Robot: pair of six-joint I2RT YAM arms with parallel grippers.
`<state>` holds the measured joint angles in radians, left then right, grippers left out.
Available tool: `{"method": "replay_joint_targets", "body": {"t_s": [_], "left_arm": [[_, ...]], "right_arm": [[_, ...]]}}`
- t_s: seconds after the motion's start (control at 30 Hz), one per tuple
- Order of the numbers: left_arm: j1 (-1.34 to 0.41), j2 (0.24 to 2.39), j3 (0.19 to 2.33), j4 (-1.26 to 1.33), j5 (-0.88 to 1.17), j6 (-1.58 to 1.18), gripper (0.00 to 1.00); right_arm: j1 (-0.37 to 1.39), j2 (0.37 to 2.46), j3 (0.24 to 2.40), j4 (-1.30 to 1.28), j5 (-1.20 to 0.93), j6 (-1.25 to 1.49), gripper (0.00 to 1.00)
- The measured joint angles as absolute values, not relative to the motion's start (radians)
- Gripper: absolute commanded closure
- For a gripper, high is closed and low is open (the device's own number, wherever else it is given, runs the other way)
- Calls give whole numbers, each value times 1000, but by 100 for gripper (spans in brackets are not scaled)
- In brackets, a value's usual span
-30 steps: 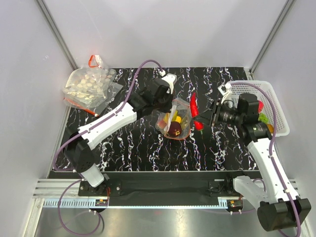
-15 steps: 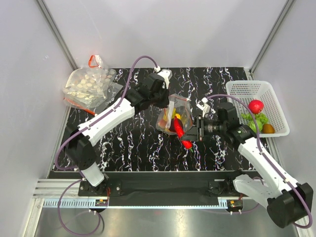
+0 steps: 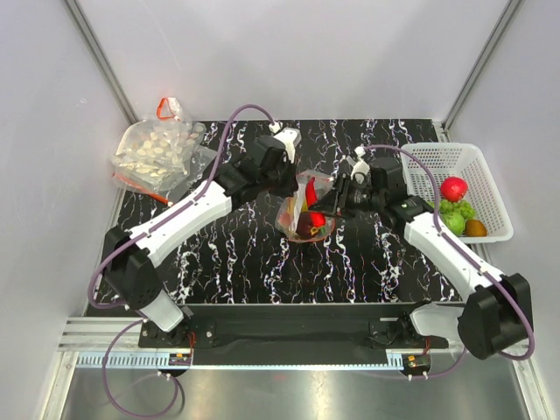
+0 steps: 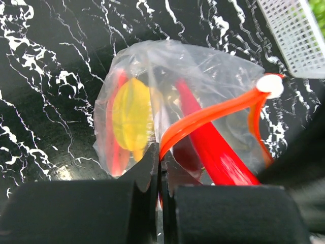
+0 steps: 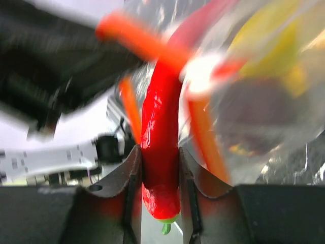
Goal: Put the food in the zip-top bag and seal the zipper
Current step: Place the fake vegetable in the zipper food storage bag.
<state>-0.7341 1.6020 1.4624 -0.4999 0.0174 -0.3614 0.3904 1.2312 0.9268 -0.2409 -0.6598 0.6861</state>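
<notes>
Pinching the zipper (image 4: 203, 118) in my closed left hand (image 4: 158, 163), I grip a chili (image 5: 161, 127) in my right hand (image 5: 160, 170), apparently at the bag's (image 4: 203, 63) mouth.

Bright, even light with soft shadows. The right wrist view is much blurred; the zip-top bag (image 4: 203, 76) glares slightly.

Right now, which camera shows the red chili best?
The right wrist view: the chili sits central, close up, gripped between the jaws. The left wrist view shows part, in the zip-top bag's mouth; the top view, a small red sliver.
</notes>
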Motion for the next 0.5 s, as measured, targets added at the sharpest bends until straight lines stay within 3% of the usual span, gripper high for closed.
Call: {"method": "replay_joint_targets", "body": {"t_s": [0.07,0.1,0.23,0.3,0.4,0.5], "left_arm": [[-734,1589,1462,-498,20,-364,100],[-734,1583,1462,-498,21,-366,100],[-734,1560,1462,-498,37,-372,100],[-734,1553,1462,-498,50,-376,100],[-734,1551,1462,-499,57,-379,100],[-733,1551,1462,-501,57,-379,100]], "right_arm": [[391,1270,945,-202,-629,715,65],[391,1291,951,-182,-607,734,45],[393,1332,964,-165,-538,750,19],[397,1339,980,-177,-511,744,19],[407,1336,1026,-212,-485,718,37],[418,1307,1057,-258,-460,678,46]]}}
